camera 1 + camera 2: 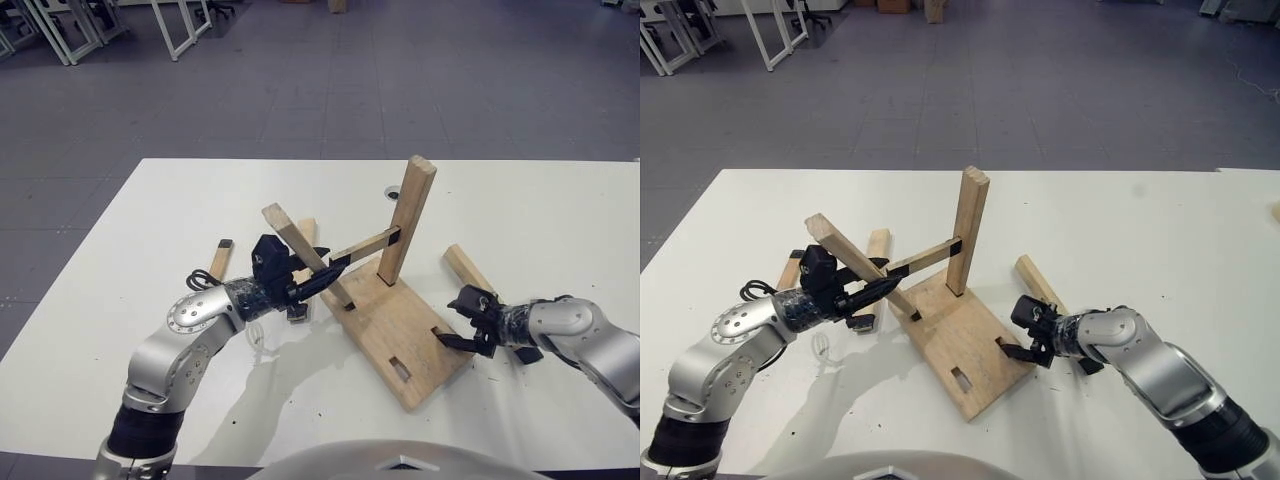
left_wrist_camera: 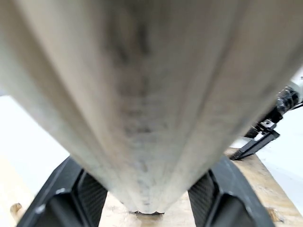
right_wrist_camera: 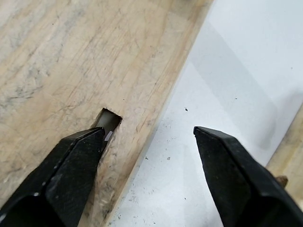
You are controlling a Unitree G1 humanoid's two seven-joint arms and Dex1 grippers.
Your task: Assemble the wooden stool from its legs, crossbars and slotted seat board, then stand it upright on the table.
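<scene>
On the left of the white table [image 1: 110,260] lies a loose wooden bar [image 1: 221,258] with a dark end. Just right of it, the left gripper [image 1: 322,279] is clenched on a tilted leg [image 1: 292,240], whose lower end meets the slotted seat board [image 1: 385,315]. The board lies at an angle on the table. A crossbar [image 1: 365,246] runs toward the tilted leg from an upright leg [image 1: 408,215] standing at the board's far edge. At the board's right edge the right gripper [image 1: 460,320] is spread apart and holds nothing. One finger [image 3: 71,175] sits on the board beside an empty slot [image 3: 110,120], and the other is over bare table. Another loose leg [image 1: 466,268] lies just beyond it.
</scene>
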